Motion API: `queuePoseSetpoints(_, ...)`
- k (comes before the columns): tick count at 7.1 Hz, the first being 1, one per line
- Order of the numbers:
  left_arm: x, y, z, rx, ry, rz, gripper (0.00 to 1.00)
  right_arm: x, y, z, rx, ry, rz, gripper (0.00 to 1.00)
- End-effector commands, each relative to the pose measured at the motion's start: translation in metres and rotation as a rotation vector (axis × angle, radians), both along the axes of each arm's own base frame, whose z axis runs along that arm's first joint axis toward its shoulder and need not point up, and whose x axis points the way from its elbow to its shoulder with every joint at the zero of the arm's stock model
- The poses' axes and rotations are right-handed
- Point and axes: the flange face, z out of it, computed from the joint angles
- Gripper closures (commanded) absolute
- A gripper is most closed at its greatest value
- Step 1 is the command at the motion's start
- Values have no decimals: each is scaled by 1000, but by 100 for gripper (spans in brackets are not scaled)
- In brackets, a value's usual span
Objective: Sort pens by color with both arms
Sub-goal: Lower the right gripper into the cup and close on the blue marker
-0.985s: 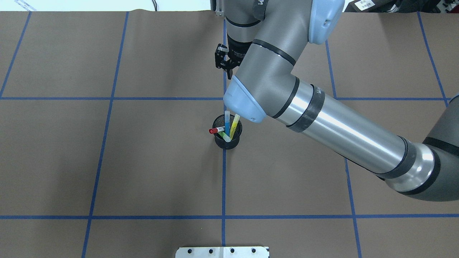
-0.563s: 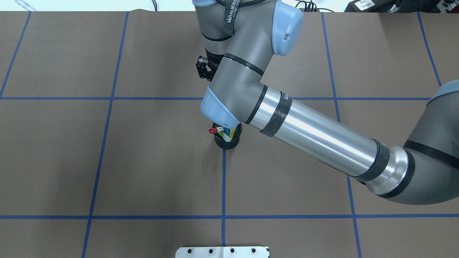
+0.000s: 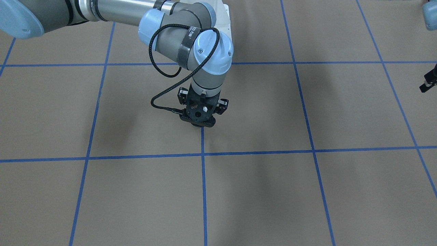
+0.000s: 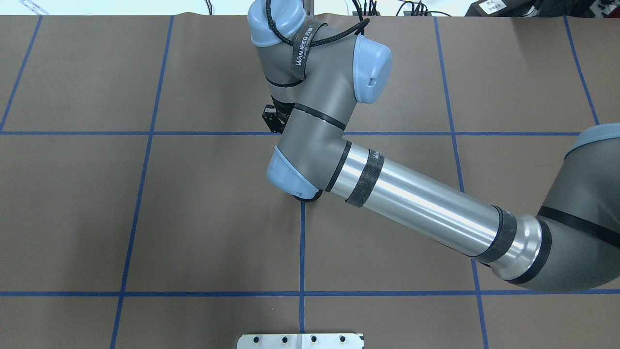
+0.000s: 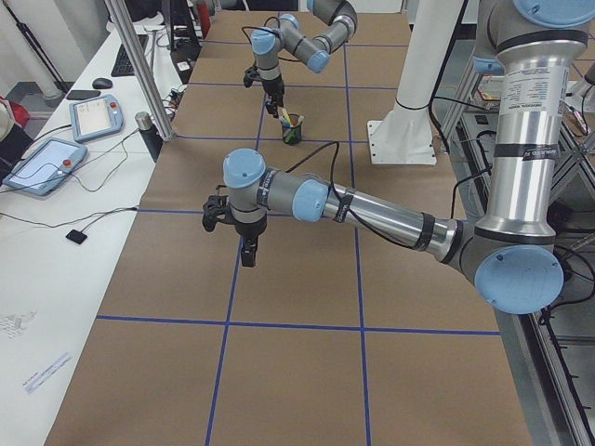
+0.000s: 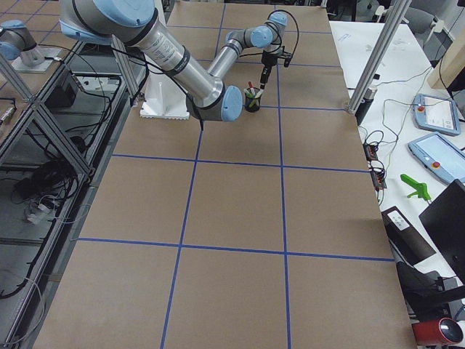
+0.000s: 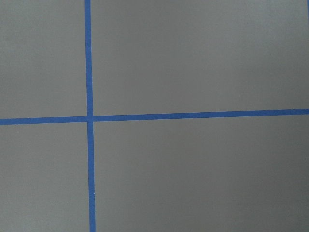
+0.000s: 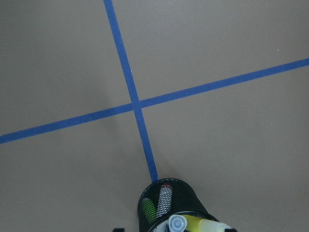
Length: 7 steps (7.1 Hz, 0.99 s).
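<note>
Front view: the right tool [image 3: 200, 118] points straight down at mid-worktop [image 3: 307, 191]. Its fingers are hidden, so how far it is open cannot be told. The left tool [image 3: 428, 82] sits at the edge, well apart, its opening equally unclear.

Overhead: only a sliver of the cup [image 4: 312, 198] shows under the right arm [image 4: 416, 208].

Right wrist view: the 4 pens [image 8: 165, 198] stand near upright in the cup, just below the tool. The right arm is nearer, so a vertical descent looks apt. No pen shows in either tool.
</note>
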Motion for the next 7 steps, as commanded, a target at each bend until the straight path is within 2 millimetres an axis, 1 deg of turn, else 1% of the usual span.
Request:
queuePoseSetpoints(1, 0, 0, 0, 2, 1, 0, 0, -1, 3, -12, 1, -11, 2, 38)
queuePoseSetpoints(2, 0, 0, 0, 2, 1, 0, 0, -1, 3, -13, -2, -10, 1, 38)
queuePoseSetpoints(3, 0, 0, 0, 2, 1, 0, 0, -14, 12, 8, -14, 15, -21, 38)
queuePoseSetpoints(4, 0, 0, -1, 2, 1, 0, 0, -16, 12, 18, -19, 26, -27, 41)
queuePoseSetpoints(5, 0, 0, -2, 5, 0, 0, 0, -16, 13, 13, -15, 17, -33, 47)
queuePoseSetpoints(6, 0, 1, -2, 4, -1, 0, 0, -15, 13, 8, -11, 10, -34, 49)
queuePoseSetpoints(7, 0, 1, -2, 5, 0, 0, 0, -15, 13, 7, -11, 8, -33, 49)
